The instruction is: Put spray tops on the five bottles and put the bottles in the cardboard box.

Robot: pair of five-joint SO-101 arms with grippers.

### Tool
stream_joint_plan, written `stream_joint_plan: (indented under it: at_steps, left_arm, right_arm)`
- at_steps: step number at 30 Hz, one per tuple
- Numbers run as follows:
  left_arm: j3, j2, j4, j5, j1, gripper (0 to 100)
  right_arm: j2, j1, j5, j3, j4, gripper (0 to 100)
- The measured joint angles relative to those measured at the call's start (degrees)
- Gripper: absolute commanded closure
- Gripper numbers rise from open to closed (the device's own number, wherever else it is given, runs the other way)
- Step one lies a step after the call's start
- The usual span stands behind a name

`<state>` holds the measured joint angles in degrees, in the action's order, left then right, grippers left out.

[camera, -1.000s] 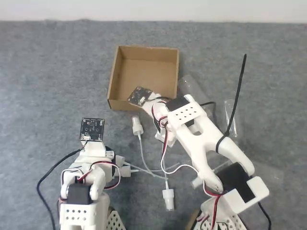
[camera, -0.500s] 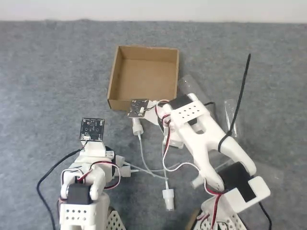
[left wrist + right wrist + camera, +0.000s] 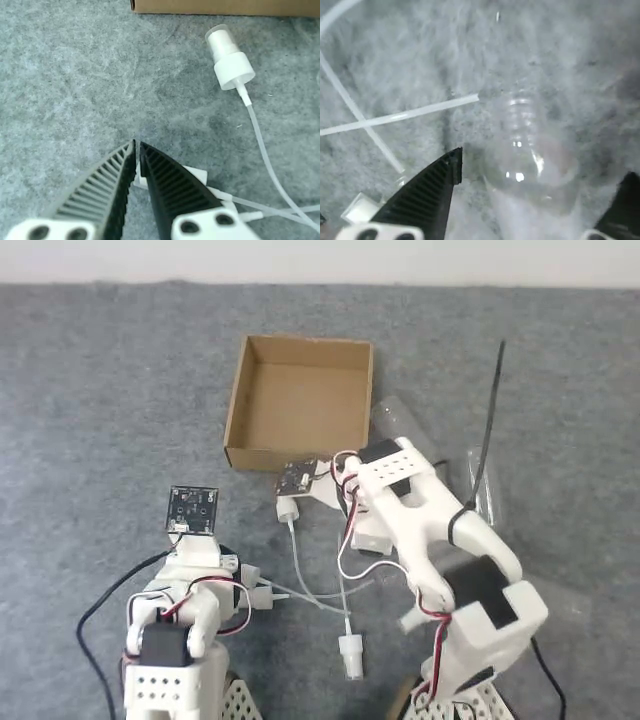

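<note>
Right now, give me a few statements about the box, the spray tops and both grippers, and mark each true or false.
1. A spray top lies on the carpet just outside the box. True.
2. A capped bottle stands in the box. False: no bottle is in it.
3. The left gripper is shut with nothing in it. True.
4. The right gripper is shut on a spray top. False: it is open over a bottle lying on the carpet.
</note>
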<state>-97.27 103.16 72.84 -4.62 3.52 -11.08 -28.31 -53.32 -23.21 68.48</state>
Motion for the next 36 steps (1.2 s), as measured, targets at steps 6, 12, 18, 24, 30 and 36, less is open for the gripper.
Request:
stream_joint_plan:
  at_steps: [6, 12, 18, 24, 30, 36]
  left_arm:
    - [0.00, 0.00, 0.00, 0.00, 0.00, 99]
    - [0.00, 0.00, 0.00, 0.00, 0.00, 99]
    - [0.00, 0.00, 0.00, 0.00, 0.00, 99]
    - [0.00, 0.00, 0.00, 0.00, 0.00, 99]
    - [0.00, 0.00, 0.00, 0.00, 0.00, 99]
    - [0.00, 0.00, 0.00, 0.00, 0.00, 99]
  right_arm:
    - [0.00, 0.00, -0.09, 0.09, -0.62, 72.8]
    - [0.00, 0.00, -0.18, 0.09, -0.62, 73.1]
    - [0.00, 0.00, -0.26, 0.09, -0.70, 84.5]
    - [1.49, 0.00, 3.43, 0.09, -0.88, 87.6]
    - [10.55, -1.14, 10.02, 0.09, -0.70, 87.6]
    - [16.53, -4.48, 17.49, 0.09, -0.62, 87.6]
